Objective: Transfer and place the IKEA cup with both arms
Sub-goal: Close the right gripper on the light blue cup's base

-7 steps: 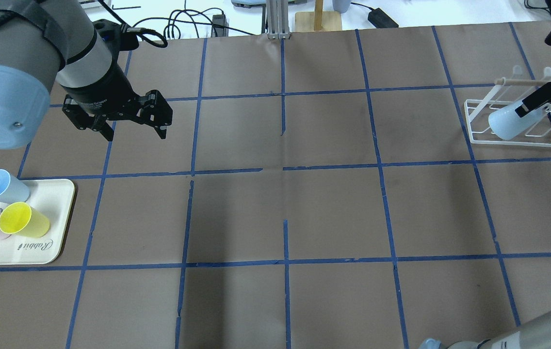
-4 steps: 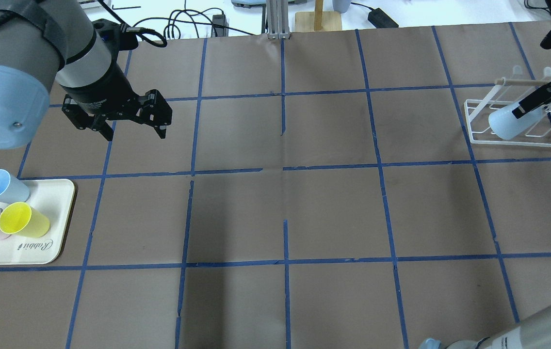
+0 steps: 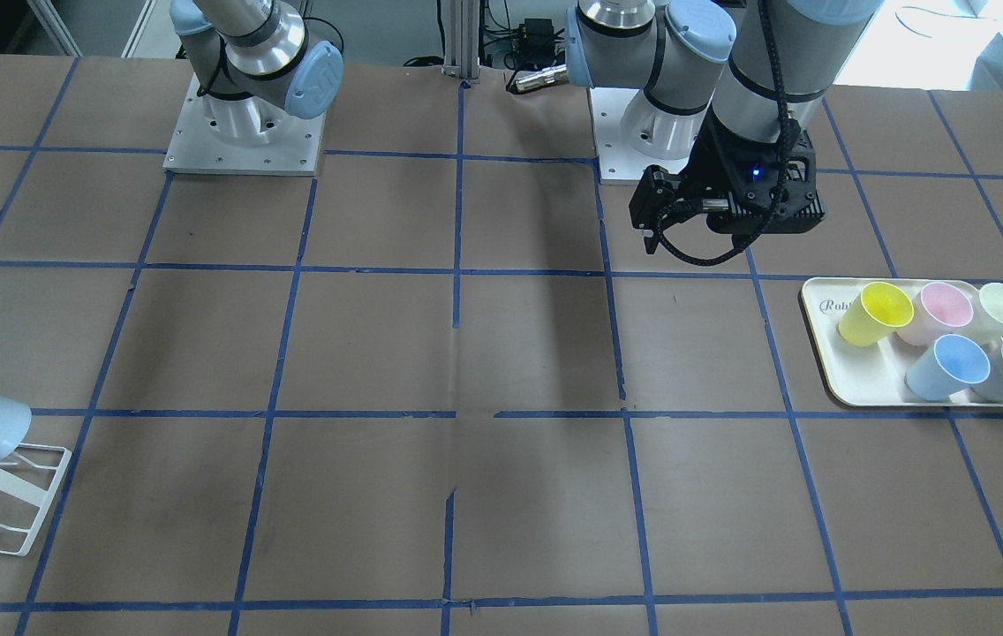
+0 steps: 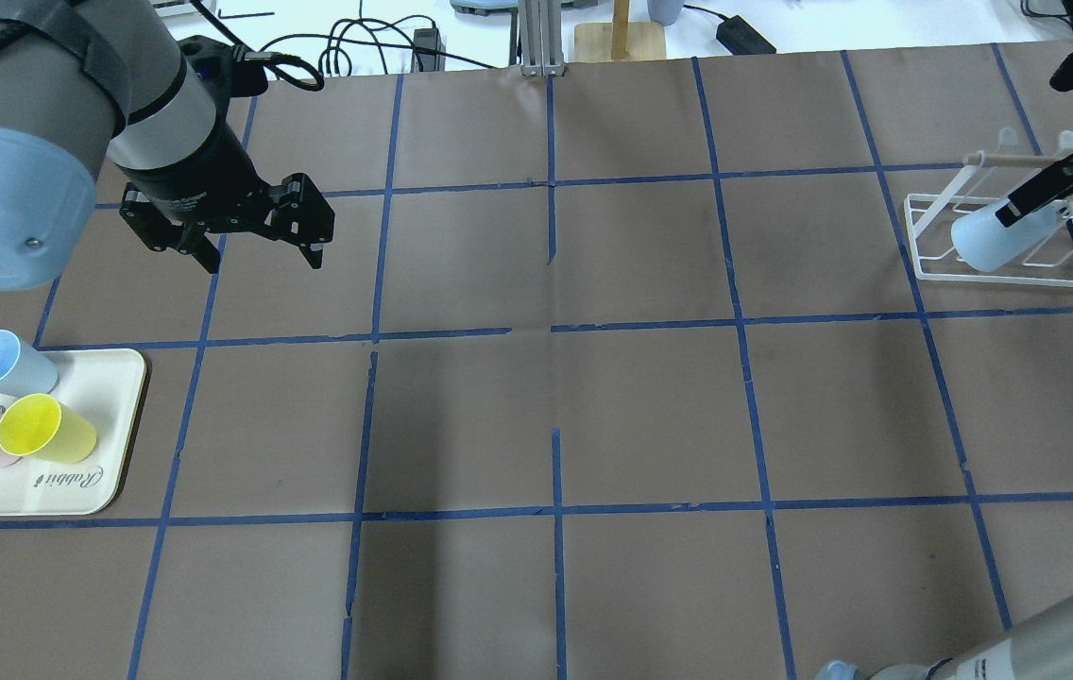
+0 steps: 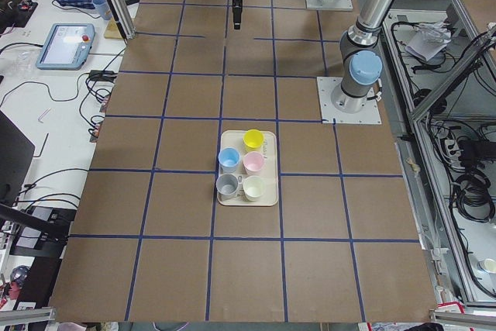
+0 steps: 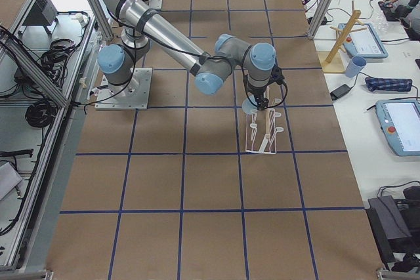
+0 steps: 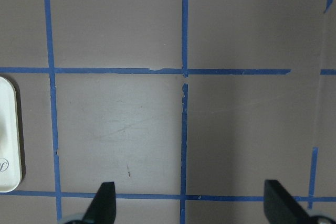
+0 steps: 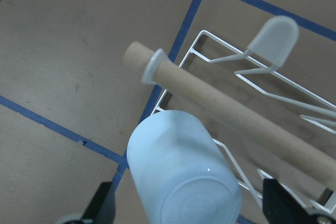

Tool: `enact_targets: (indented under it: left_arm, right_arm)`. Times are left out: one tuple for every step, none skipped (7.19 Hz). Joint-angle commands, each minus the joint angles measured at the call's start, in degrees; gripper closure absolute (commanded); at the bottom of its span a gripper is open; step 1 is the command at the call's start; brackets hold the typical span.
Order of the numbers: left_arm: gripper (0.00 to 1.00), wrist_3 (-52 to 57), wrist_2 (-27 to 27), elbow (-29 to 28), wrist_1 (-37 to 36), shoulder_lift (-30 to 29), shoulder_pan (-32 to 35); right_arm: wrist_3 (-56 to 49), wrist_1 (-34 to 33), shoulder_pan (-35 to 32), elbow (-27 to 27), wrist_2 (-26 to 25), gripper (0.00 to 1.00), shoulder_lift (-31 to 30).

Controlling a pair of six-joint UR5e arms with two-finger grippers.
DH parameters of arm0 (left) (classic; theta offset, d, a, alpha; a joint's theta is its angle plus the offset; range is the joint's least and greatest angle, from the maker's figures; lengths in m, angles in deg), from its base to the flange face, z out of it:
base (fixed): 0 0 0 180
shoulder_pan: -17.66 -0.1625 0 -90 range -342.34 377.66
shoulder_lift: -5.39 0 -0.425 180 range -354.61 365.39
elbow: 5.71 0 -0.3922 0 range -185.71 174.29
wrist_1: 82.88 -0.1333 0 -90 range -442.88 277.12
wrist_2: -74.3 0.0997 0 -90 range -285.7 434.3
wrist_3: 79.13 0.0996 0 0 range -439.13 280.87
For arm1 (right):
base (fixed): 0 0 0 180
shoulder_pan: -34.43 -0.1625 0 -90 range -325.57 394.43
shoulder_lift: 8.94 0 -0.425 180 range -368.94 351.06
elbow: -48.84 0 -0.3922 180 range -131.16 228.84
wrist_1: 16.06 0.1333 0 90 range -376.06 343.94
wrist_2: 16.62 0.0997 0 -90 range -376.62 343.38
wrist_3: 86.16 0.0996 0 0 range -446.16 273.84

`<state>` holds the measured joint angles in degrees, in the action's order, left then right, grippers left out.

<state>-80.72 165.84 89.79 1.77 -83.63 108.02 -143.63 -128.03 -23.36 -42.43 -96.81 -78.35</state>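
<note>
Right wrist-mounted view: the small pale blue tapered plastic cup (image 8: 181,174) leans base-up on the white wire rack (image 4: 1004,280), between the spread fingers of the right gripper (image 8: 191,205), which appear clear of it. The left gripper (image 4: 264,263) hangs spread and empty. Risk: a finger that snags while lowering to grasp could tip the cup off the rack.

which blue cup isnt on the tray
The pale cup tilted at the wire rack, by the right tool; the other blue cup stands on the tray.
</note>
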Motion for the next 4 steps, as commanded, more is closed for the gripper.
enact_targets:
  left_arm:
    - [0.0,-0.1,0.0,0.0,-0.1,0.1,0.0]
    - [0.0,-0.1,0.0,0.0,-0.2,0.1,0.0]
    - [0.0,-0.1,0.0,0.0,-0.2,0.1,0.1]
    - [0.0,-0.3,-0.1,0.0,-0.1,0.1,0.0]
  right_arm:
    - [-0.6,-0.1,0.0,-0.2,1.6,0.0,1.0]
    - [-1.3,-0.2,0.0,-0.1,1.6,0.0,1.7]
    - [-1.4,-0.7,0.0,-0.1,1.6,0.0,2.2]
    - [-1.4,-0.9,0.0,-0.2,1.6,0.0,2.3]
